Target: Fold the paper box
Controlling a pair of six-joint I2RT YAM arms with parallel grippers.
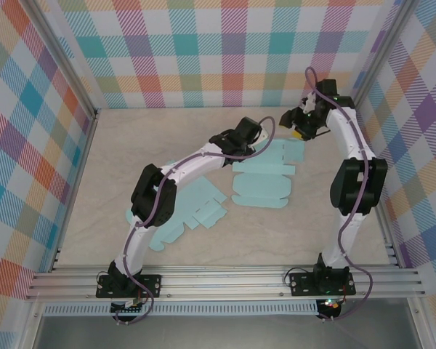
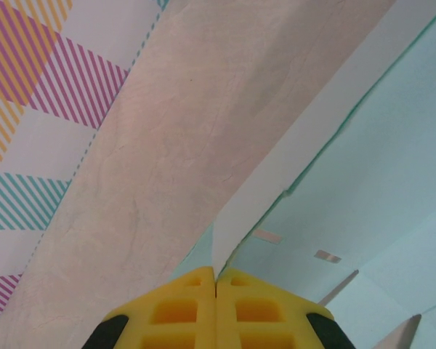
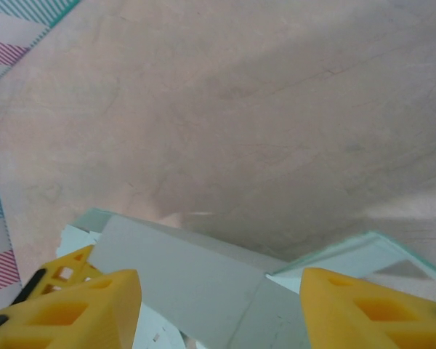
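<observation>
The paper box (image 1: 265, 182) is a light teal die-cut sheet lying mostly flat at mid-table. My left gripper (image 1: 258, 137) sits at the sheet's far left edge. In the left wrist view its yellow fingers (image 2: 216, 273) are pressed together on a thin white-backed flap (image 2: 276, 174) that stands up from the teal panel (image 2: 378, 182). My right gripper (image 1: 299, 133) hovers over the sheet's far right corner. Its fingers (image 3: 218, 291) stand wide apart, with a raised grey-white flap (image 3: 196, 283) between them and untouched.
A second flat teal sheet (image 1: 178, 214) lies at the left under my left arm. Checkered walls (image 1: 225, 43) enclose the beige table (image 1: 167, 131) at the back and sides. An aluminium rail (image 1: 225, 280) runs along the near edge.
</observation>
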